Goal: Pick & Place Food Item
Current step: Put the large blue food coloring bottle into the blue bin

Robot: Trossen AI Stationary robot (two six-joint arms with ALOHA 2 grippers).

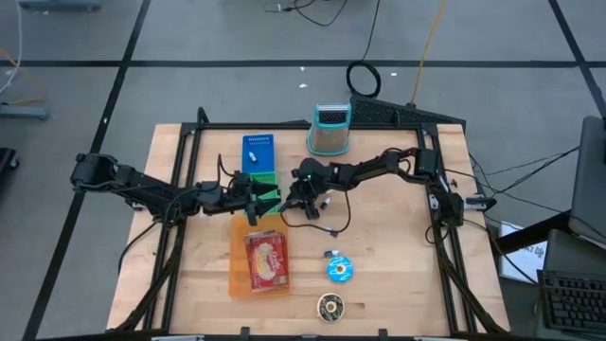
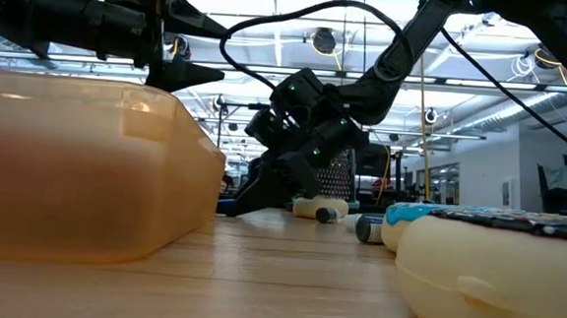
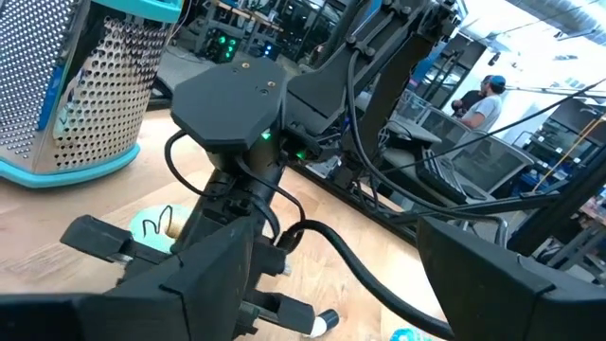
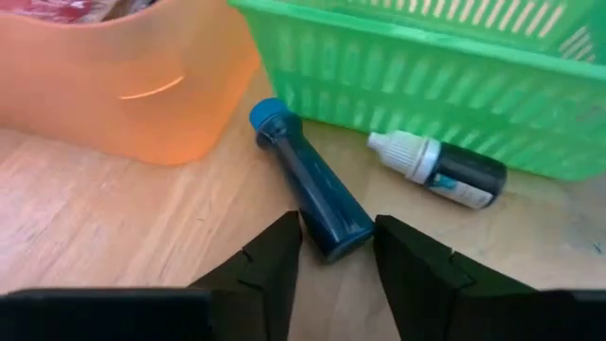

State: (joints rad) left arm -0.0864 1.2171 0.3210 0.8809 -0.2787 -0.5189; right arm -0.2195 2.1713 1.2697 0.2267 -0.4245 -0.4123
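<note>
Right claw half-open, straddling blue bottle, perhaps touching

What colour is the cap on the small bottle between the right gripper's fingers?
Blue, on a dark blue bottle; clearest in the right wrist view.

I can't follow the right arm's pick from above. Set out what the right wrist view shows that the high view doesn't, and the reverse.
Only the right wrist view: the right gripper with its fingers either side of a dark blue-capped bottle, and a white-capped dropper bottle beside it.
Only the high view: the grater, the blue disc and the left gripper, open above the table.
Both: the orange bin and the green basket.
</note>
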